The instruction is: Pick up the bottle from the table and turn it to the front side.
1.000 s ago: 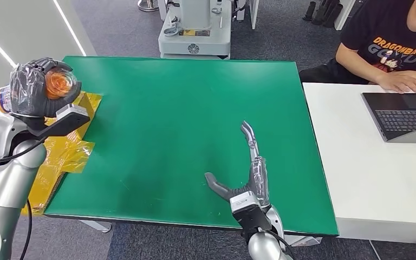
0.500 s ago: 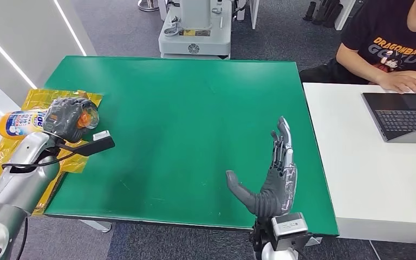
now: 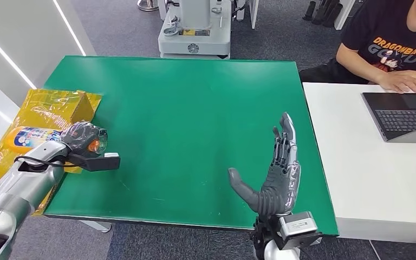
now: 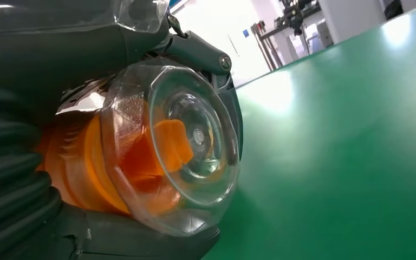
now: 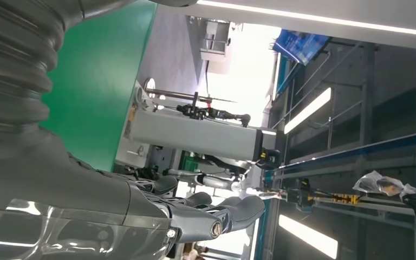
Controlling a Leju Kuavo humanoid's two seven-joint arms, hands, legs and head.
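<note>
Lower now than a second ago, your left hand (image 3: 81, 138) has dropped from well above the bench edge to just over the green surface, carrying the bottle (image 3: 38, 136) down with it, while your right hand (image 3: 273, 173) has turned from a flat reach to an upright, palm-showing pose.

Nearest you, at about 5 o'clock on the bench (image 3: 179, 108), you have the right hand raised with its fingers spread apart and the thumb out toward 9 o'clock; it holds nothing. In the right wrist view the same hand (image 5: 195, 208) shows its dark fingers extended and free against the room's ceiling lights.

At about 8 o'clock your left hand grips the bottle, fingers wrapped around its neck end. You see the bottle lying on its side, its white and blue label pointing out toward 9 o'clock past the bench edge and its orange top under a clear cap (image 3: 95, 145) toward the bench centre. The left wrist view puts that clear cap (image 4: 168, 146) right against the lens, orange beneath it, held by the hand (image 4: 27, 54) low over the green surface.

Just beyond the left hand, a cardboard box covered in yellow tape sits at the 9 o'clock edge.

Farther out, at 3 o'clock, a white bench (image 3: 357, 162) carries an open laptop (image 3: 401, 116), and a person in a black printed shirt (image 3: 395, 46) sits behind it with a hand (image 3: 403, 81) resting by the keyboard. At 12 o'clock, past the far edge, a grey machine base (image 3: 195, 30) stands on the floor.
</note>
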